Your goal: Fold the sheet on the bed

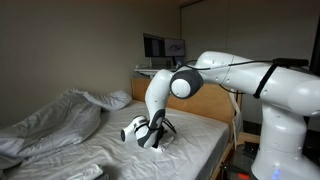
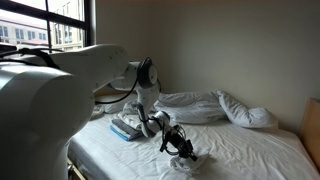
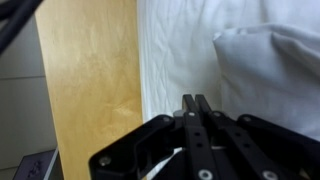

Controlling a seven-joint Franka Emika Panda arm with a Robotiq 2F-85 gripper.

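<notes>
The bed (image 1: pixel 190 138) fills both exterior views, with its headboard (image 1: pixel 210 106) along one side. The duvet (image 1: pixel 50 120) lies heaped on the bed, a pillow (image 2: pixel 250 115) at its end. The end effector (image 2: pixel 183 150) hangs low over a small white cloth on the bed, between duvet and headboard; a monitor (image 1: pixel 165 47) stands behind the headboard

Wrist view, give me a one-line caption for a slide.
Closed hand over the white-covered bed, flanked by a wooden board and puffy white bedding.

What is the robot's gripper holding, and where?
A small white cloth, it seems: the gripper is shut on it, low over the bed.
</notes>
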